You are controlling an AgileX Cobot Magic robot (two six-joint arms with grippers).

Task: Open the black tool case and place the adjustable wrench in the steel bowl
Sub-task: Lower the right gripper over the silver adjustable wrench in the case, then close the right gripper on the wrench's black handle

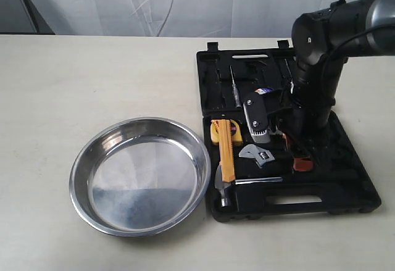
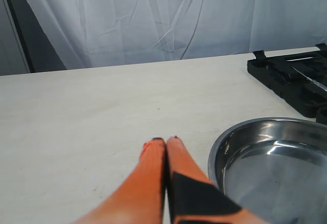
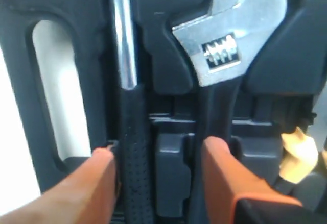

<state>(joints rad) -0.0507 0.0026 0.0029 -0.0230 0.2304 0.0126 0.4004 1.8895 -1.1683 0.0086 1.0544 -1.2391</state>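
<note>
Right claw: my orange fingers stand apart, clamping nothing, down inside the black tool case.
Adjustable wrench: seated in its moulded recess; bright metal head, knurled screw, black handle.
Left claw: my fingers pressed together over the matte table.
Steel bowl: round, shallow, polished, rolled rim; beside the case.

The steel bowl is polished metal with a mirror gloss. The black tool case is matt moulded plastic. The adjustable wrench has a bright, smooth metal head and a dull black handle. The worktop is pale, matt and smooth. The right end effector has smooth orange fingers, perhaps rubbery plastic; the blur leaves that unsure.
</note>
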